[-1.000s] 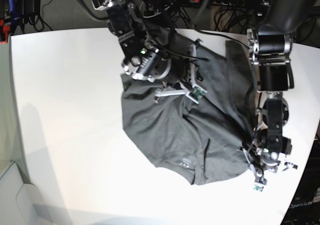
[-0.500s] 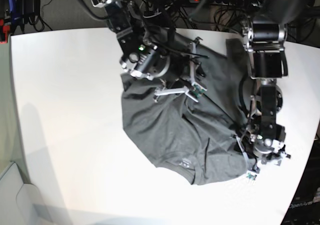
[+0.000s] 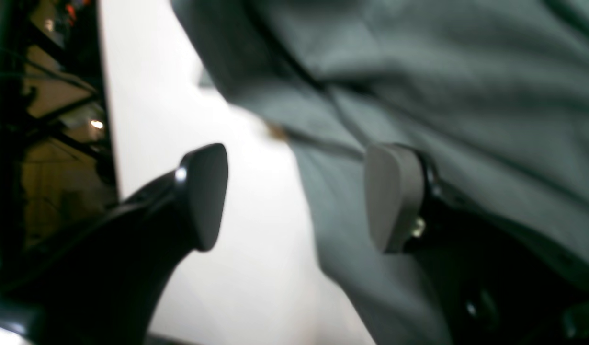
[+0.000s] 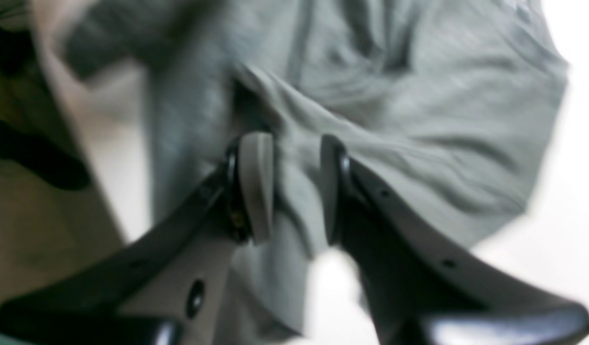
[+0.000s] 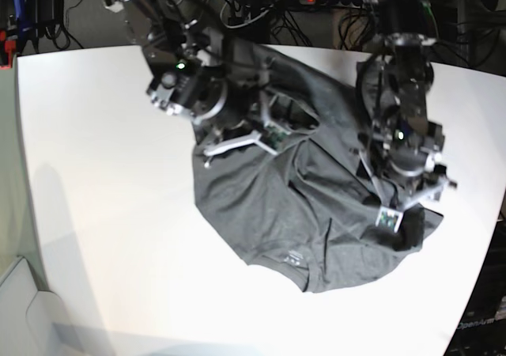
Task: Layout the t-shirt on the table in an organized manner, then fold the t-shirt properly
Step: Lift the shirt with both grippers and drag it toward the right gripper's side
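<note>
The dark grey t-shirt (image 5: 300,213) lies crumpled on the white table (image 5: 103,174), right of the middle, with its small neck label (image 5: 293,256) near the front. My left gripper (image 5: 405,213) hovers over the shirt's right edge. In the left wrist view this gripper (image 3: 299,191) is partly open, one finger over bare table and the other over cloth (image 3: 467,96). My right gripper (image 5: 249,138) is above the shirt's far left part. In the right wrist view its (image 4: 294,182) fingers stand a little apart, and a ridge of cloth (image 4: 419,120) lies in the gap.
Cables and a power strip (image 5: 348,0) run behind the table's far edge. A pale grey box (image 5: 24,308) sits off the front left corner. Dark shelving (image 5: 482,324) stands past the right edge, close to the left arm.
Both grippers have opened and let go of the cloth. The left gripper rose and moved back from the shirt's front right corner. The right gripper shifted left.
</note>
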Motion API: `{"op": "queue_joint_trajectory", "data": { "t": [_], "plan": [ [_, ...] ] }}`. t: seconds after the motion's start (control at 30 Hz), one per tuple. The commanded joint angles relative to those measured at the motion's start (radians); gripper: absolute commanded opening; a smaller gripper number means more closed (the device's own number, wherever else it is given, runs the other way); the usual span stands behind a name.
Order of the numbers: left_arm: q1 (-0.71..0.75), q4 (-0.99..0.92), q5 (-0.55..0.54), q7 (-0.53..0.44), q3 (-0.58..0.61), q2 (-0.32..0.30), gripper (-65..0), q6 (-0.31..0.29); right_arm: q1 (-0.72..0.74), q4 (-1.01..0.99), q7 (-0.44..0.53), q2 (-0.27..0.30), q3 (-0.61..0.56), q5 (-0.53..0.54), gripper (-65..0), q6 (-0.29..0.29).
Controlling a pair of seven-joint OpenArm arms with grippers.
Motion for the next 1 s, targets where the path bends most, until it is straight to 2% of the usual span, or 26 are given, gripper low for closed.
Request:
{"op": "queue_joint_trajectory", "data": {
  "t": [0.0,0.07,0.2,0.33,0.43,0.63,0.83,0.9,0.97],
  "plan": [
    [0.016,0.034,0.008,0.001,0.0,0.013,-21.9,0.005,0.037,0.019,0.022,0.005,0.014,0.007,-46.5,0.0],
    [0.087,0.05,0.013,-0.002,0.0,0.045,-21.9,0.008,0.068,0.019,0.02,0.02,0.04,0.007,-46.5,0.0],
    [0.181,0.014,0.005,-0.007,0.0,0.065,-21.9,0.013,0.135,0.01,0.02,0.032,0.083,0.007,-46.4,0.0],
    [0.233,-0.033,0.011,-0.082,-0.011,0.088,-21.9,0.014,0.218,-0.03,0.02,0.028,0.104,0.007,-46.4,0.0],
    [0.248,-0.068,0.006,-0.12,-0.074,0.111,-21.9,0.011,0.29,-0.1,0.02,0.025,0.104,0.007,-46.4,0.0],
    [0.247,-0.139,0.008,-0.166,-0.158,0.113,-21.9,0.006,0.471,-0.424,0.036,-0.009,0.104,0.007,-46.7,0.002],
    [0.25,-0.167,0.013,-0.206,-0.192,0.113,-21.9,0.006,0.59,-0.737,0.171,-0.034,0.104,0.007,-47.0,0.002],
    [0.25,-0.17,0.013,-0.206,-0.209,0.111,-21.9,0.006,0.62,-0.838,0.197,-0.038,0.104,0.007,-49.7,0.002],
    [0.248,-0.168,0.013,-0.206,-0.221,0.093,-21.9,0.006,0.645,-0.93,0.227,-0.041,0.104,0.007,-55.1,0.002]
  ]
}}
